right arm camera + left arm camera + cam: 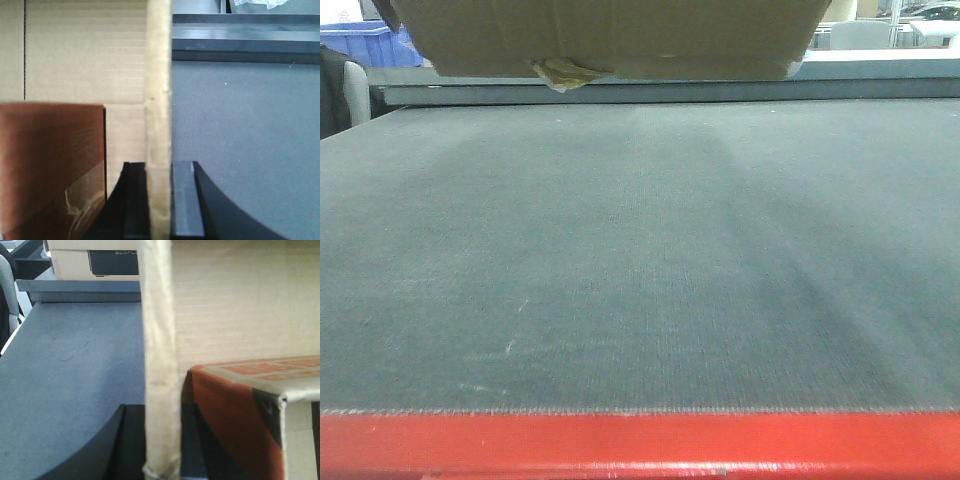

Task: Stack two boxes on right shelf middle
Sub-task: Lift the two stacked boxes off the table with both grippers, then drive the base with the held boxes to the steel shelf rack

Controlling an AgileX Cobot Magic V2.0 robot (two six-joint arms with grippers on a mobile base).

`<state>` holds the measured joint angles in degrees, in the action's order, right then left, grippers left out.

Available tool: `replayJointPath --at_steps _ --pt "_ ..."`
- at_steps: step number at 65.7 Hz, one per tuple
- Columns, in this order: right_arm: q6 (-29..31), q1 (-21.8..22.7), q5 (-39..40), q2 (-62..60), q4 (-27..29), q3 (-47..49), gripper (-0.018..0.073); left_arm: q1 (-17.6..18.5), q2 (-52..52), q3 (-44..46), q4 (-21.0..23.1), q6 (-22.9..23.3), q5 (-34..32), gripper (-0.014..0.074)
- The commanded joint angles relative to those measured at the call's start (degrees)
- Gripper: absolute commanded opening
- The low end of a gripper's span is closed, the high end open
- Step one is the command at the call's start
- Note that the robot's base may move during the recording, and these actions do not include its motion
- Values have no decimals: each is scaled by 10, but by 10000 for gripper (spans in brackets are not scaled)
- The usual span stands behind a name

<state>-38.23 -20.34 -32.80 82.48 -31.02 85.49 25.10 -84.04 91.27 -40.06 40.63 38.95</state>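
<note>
A brown cardboard box (610, 35) hangs above the grey surface at the top of the front view, with a wrinkled tuft of yellowish tape (565, 72) on its lower edge. My left gripper (161, 412) is shut on the box's upright left wall (159, 340). My right gripper (159, 167) is shut on its right wall (159, 75). A red-brown printed carton (235, 410) lies inside the box and also appears as the carton (50, 160) in the right wrist view. A second cardboard box (70, 262) with a dark label stands far back. The shelf is out of view.
Below the box is a grey felt-like table top (640, 260) with a red front edge (640, 440). A dark rail (620, 92) runs along its far side. Blue bins (360, 40) and a grey chair back (352, 90) stand at the back left.
</note>
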Motion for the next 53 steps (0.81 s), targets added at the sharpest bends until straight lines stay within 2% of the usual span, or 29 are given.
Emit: replayJointPath --at_steps 1,53 --pt "1 3 40 -11 -18 -1 -167 2 15 5 -13 -1 -28 -111" --pt "1 3 49 -11 -18 -1 -167 2 14 5 -13 -1 -28 -111"
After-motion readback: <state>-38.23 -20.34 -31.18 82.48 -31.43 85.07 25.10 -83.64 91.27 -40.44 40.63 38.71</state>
